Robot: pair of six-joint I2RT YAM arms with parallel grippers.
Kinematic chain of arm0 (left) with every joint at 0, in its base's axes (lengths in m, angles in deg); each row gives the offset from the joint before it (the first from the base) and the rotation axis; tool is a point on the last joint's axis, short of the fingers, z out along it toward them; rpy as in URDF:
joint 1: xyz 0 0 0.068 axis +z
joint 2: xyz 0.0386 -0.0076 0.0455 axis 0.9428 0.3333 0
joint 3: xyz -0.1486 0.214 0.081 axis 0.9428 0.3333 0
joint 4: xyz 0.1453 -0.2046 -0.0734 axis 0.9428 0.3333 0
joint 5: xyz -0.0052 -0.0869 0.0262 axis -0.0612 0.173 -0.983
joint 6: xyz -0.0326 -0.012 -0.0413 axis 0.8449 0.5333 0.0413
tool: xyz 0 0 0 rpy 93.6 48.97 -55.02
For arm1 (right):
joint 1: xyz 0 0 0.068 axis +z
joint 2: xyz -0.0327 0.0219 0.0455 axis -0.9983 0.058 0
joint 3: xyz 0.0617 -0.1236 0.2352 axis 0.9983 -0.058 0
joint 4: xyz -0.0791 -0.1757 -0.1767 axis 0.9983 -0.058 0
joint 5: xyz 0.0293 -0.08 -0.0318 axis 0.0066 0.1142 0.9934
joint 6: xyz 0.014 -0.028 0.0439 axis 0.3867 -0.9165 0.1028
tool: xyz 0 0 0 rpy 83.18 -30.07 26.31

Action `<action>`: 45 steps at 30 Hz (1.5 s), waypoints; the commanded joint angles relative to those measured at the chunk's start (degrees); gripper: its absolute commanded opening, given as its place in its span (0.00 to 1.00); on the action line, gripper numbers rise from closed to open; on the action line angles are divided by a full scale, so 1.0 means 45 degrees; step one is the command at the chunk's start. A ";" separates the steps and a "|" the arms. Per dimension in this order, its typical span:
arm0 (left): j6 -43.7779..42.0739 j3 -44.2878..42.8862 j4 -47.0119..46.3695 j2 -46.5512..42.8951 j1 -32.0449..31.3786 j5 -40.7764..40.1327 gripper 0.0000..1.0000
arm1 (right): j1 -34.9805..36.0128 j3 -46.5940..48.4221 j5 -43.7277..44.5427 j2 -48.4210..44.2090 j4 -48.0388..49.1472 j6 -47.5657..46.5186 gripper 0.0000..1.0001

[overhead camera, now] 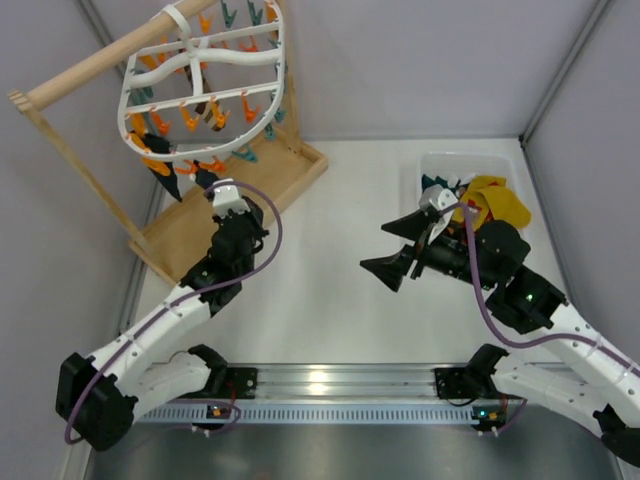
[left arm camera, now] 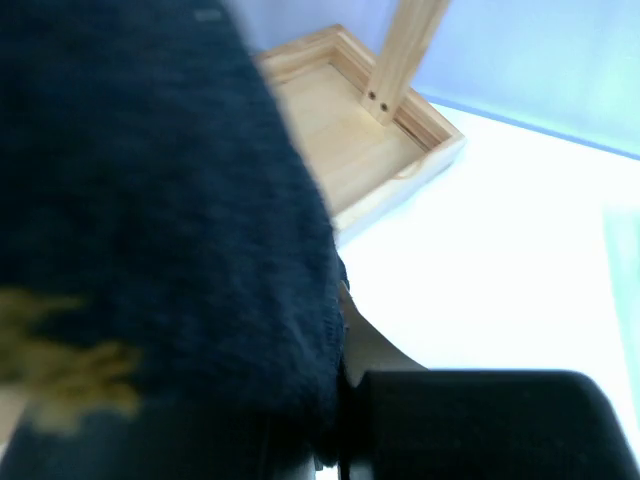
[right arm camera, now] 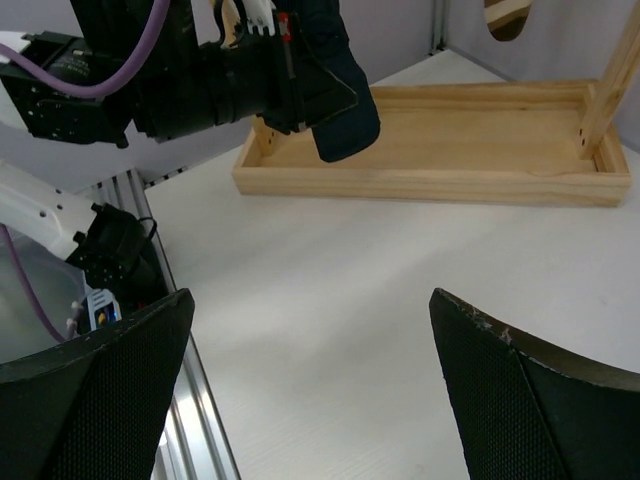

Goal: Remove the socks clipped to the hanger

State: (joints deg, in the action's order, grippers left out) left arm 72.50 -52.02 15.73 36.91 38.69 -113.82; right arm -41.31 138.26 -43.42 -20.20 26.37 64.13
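right fingers (right arm camera: 100,400) spread over table (right arm camera: 330,290); left fingers (left arm camera: 480,420) pinching dark sock (left arm camera: 150,200), apparently, beneath hanger (overhead camera: 200,90) rim

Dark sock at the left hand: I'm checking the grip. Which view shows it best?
Right wrist: the dark sock shows clearly, pinched in the shut left hand by the wooden tray. Left wrist shows only a blurred dark mass; top view, a small sliver.
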 commanded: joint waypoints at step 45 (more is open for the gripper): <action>-0.1960 -0.4921 0.0564 0.5877 -0.5386 -0.2853 0.00 | 0.1950 1.8491 0.3038 1.4979 -0.5274 -0.3860 0.67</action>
State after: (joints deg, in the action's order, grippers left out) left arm 64.85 -72.09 18.26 62.98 15.85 -127.06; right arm -33.16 219.21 -33.34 46.57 0.51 48.89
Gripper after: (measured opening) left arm 0.016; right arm 0.672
